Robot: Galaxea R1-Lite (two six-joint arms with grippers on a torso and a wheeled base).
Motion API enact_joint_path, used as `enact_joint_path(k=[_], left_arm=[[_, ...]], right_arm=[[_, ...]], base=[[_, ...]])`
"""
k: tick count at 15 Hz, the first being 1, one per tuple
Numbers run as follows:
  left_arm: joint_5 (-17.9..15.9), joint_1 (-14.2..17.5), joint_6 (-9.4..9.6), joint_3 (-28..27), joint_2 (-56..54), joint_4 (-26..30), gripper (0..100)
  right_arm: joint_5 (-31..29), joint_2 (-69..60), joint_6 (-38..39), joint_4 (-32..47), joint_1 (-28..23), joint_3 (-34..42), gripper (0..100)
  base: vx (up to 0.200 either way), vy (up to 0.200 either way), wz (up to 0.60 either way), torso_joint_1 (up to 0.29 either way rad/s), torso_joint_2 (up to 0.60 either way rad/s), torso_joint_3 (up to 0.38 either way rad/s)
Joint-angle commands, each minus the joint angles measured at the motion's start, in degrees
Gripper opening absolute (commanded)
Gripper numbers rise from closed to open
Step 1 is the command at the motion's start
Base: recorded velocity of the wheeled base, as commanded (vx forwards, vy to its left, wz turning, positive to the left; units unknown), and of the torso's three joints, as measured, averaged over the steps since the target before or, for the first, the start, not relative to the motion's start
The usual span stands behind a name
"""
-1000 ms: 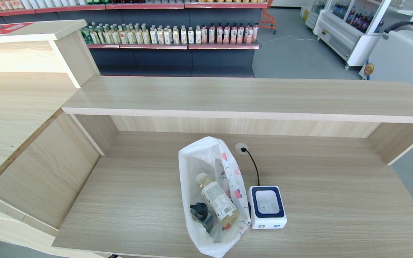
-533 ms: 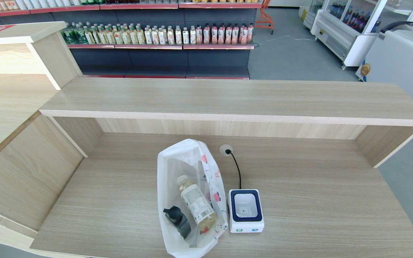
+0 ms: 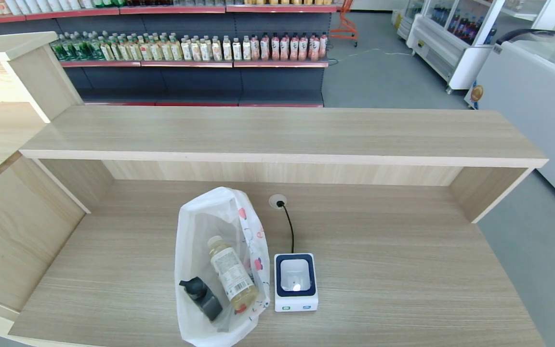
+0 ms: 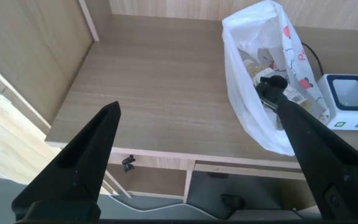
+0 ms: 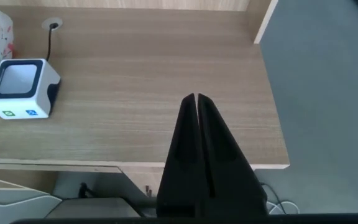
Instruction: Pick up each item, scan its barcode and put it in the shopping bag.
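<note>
At lower centre, a white translucent plastic shopping bag [image 3: 188, 241] holds a pale yellow drink bottle [image 3: 231, 274] and a dark black-capped bottle [image 3: 203, 296], beside a white-and-navy box scanner [image 3: 296, 282]. Left gripper [image 4: 197, 109] spread wide, empty; right gripper [image 5: 196, 96] fingers pressed together, empty

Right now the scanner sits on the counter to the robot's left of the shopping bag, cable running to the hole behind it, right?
Wrong side. The head view shows the scanner on the counter to the robot's right of the shopping bag, not its left; its cable does run to the hole behind it.
</note>
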Motion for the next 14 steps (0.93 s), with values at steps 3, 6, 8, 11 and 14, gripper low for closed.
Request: enact_joint_path(k=[3, 6, 8, 11, 14], left_arm=[[-0.1, 0.1, 0.07, 0.0, 0.0, 0.0, 100], [-0.1, 0.1, 0.07, 0.0, 0.0, 0.0, 100], [-0.1, 0.1, 0.07, 0.0, 0.0, 0.0, 100], [-0.1, 0.1, 0.07, 0.0, 0.0, 0.0, 100], [-0.1, 0.1, 0.07, 0.0, 0.0, 0.0, 100]], right_arm=[[0.0, 0.1, 0.3, 0.0, 0.1, 0.0, 0], [0.0, 0.1, 0.3, 0.0, 0.1, 0.0, 0], [0.0, 0.1, 0.3, 0.0, 0.1, 0.0, 0], [0.0, 0.1, 0.4, 0.0, 0.1, 0.0, 0], [0.0, 0.1, 0.4, 0.0, 0.1, 0.0, 0]], base=[[0.0, 0.0, 0.0, 0.0, 0.0, 0.0], [0.0, 0.0, 0.0, 0.0, 0.0, 0.0], [0.0, 0.0, 0.0, 0.0, 0.0, 0.0], [0.0, 0.0, 0.0, 0.0, 0.0, 0.0], [0.0, 0.0, 0.0, 0.0, 0.0, 0.0]])
